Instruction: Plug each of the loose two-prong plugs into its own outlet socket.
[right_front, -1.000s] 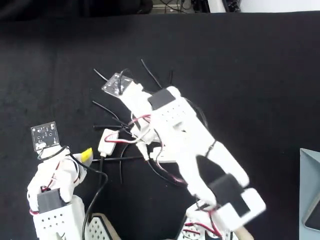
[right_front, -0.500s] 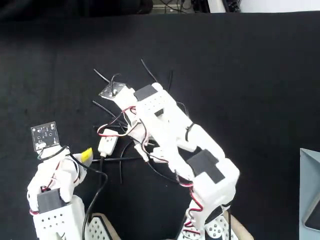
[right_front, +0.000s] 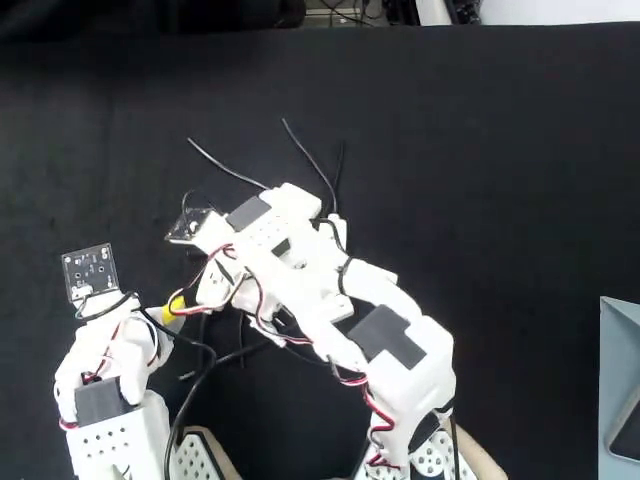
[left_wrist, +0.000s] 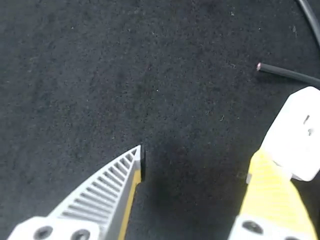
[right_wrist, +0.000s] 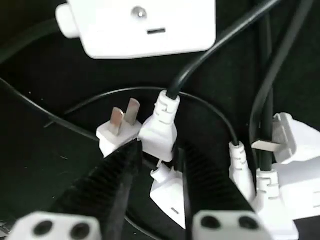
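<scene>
My right gripper (right_wrist: 159, 147) has its black fingers part open at a white plug (right_wrist: 158, 131) whose black cable runs off ahead. A loose plug with two bare prongs (right_wrist: 120, 127) lies right beside one finger. A white outlet socket (right_wrist: 145, 25) lies just beyond them. In the high view the right arm (right_front: 300, 270) bends over the middle of the cable pile. My left gripper (left_wrist: 197, 155) is open over bare black cloth, and a white socket block (left_wrist: 295, 135) touches the tip of its yellow finger (left_wrist: 270, 195). That gripper (right_front: 168, 310) sits at the near left.
Black cloth covers the table (right_front: 500, 200). Further white plugs and socket blocks (right_wrist: 280, 145) crowd together with black cables (right_front: 310, 150). A cut cable end (left_wrist: 285, 72) lies near the left gripper. A grey box (right_front: 620, 380) stands at the right edge.
The right arm has swung left and nearer, toward the left arm, and now covers the white socket that lay in the open. The left arm has not moved.
</scene>
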